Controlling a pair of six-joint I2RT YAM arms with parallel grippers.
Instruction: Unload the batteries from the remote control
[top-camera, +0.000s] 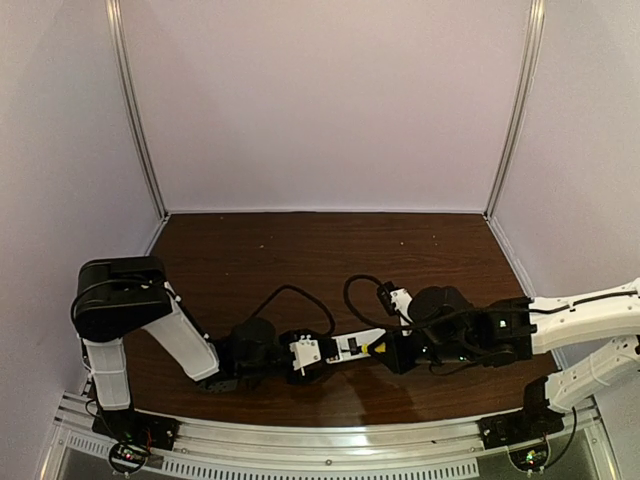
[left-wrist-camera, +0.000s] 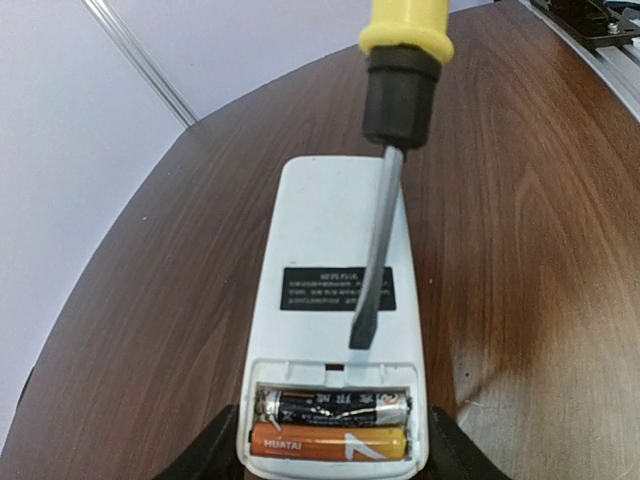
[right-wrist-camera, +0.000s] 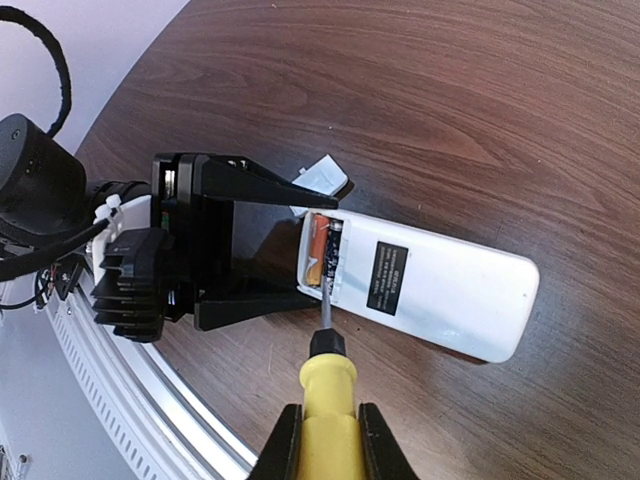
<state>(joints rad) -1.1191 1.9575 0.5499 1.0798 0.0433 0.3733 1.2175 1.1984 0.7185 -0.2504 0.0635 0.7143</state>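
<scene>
The white remote control (left-wrist-camera: 330, 220) lies back-up on the table with its battery bay open. Two batteries lie side by side in the bay, a dark one (left-wrist-camera: 335, 408) and an orange one (left-wrist-camera: 330, 441). My left gripper (left-wrist-camera: 335, 452) is shut on the remote's bay end, one black finger against each long side. My right gripper (right-wrist-camera: 328, 440) is shut on a yellow-handled screwdriver (right-wrist-camera: 330, 385). Its blade (left-wrist-camera: 375, 270) slants over the remote's back, with the tip at the bay's rim near the dark battery (right-wrist-camera: 333, 258). I cannot tell whether the tip touches. In the top view both grippers (top-camera: 315, 352) (top-camera: 395, 350) meet at the remote (top-camera: 352, 345).
A small white cover piece (right-wrist-camera: 325, 177) lies on the table just beyond my left gripper's far finger. The metal rail (right-wrist-camera: 120, 400) of the table's near edge runs close behind both arms. Black cables (top-camera: 300, 295) loop above the wrists.
</scene>
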